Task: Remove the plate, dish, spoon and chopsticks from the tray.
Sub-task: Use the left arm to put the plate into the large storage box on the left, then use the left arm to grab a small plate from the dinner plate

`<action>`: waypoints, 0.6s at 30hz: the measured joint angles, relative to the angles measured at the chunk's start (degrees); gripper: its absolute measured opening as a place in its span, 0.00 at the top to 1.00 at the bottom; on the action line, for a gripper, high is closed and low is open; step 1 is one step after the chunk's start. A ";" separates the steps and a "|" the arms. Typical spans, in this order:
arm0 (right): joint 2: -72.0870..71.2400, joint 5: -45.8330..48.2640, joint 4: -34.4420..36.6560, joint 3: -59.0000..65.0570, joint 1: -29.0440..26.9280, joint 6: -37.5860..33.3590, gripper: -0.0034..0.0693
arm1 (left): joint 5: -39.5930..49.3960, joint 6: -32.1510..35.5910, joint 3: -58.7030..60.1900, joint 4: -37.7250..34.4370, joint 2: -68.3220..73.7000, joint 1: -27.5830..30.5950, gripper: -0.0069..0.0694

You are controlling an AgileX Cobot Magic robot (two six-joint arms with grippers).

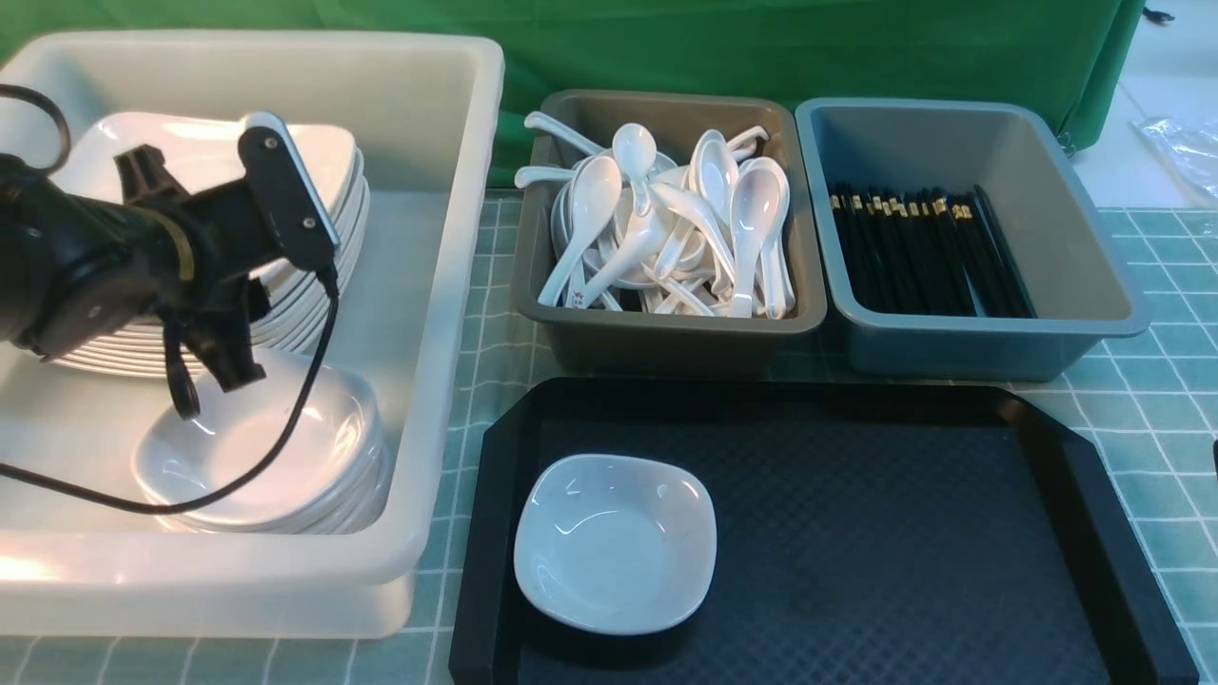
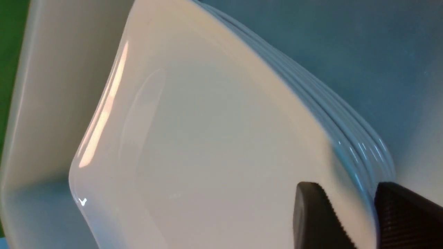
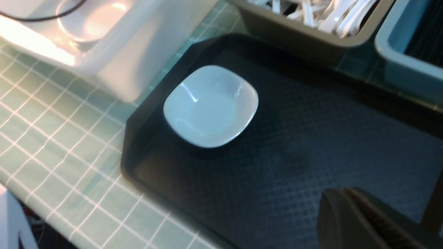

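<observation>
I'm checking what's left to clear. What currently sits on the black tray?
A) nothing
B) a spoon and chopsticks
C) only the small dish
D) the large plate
C: the dish is the only thing on the tray, toward its left side.

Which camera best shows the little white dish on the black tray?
The front view: the dish is whole and sharp, at the left of the tray. The right wrist view shows it whole but blurrier. The left wrist view misses it.
</observation>
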 joint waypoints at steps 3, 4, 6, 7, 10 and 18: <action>0.00 0.39 0.32 -0.04 0.00 0.00 0.91 | 1.31 0.00 0.00 -2.93 -0.07 0.00 0.42; 0.00 0.51 0.39 -0.04 0.00 -0.07 0.91 | 2.46 -0.12 0.00 -5.05 -0.29 0.00 0.35; 0.00 0.57 0.46 -0.04 0.00 -0.42 0.91 | 3.62 -0.12 0.00 -7.89 -0.88 0.00 0.29; 0.00 0.62 0.48 -0.04 0.00 -0.82 0.91 | 4.73 -0.16 0.00 -10.18 -1.50 0.00 0.24; 0.00 0.62 0.59 -0.04 0.00 -1.18 0.91 | 6.63 -0.16 0.00 -16.98 -4.13 0.00 0.17; -1.04 0.46 0.76 -0.11 0.00 -2.54 0.90 | 14.48 -9.41 0.00 -43.69 -17.67 -0.05 0.49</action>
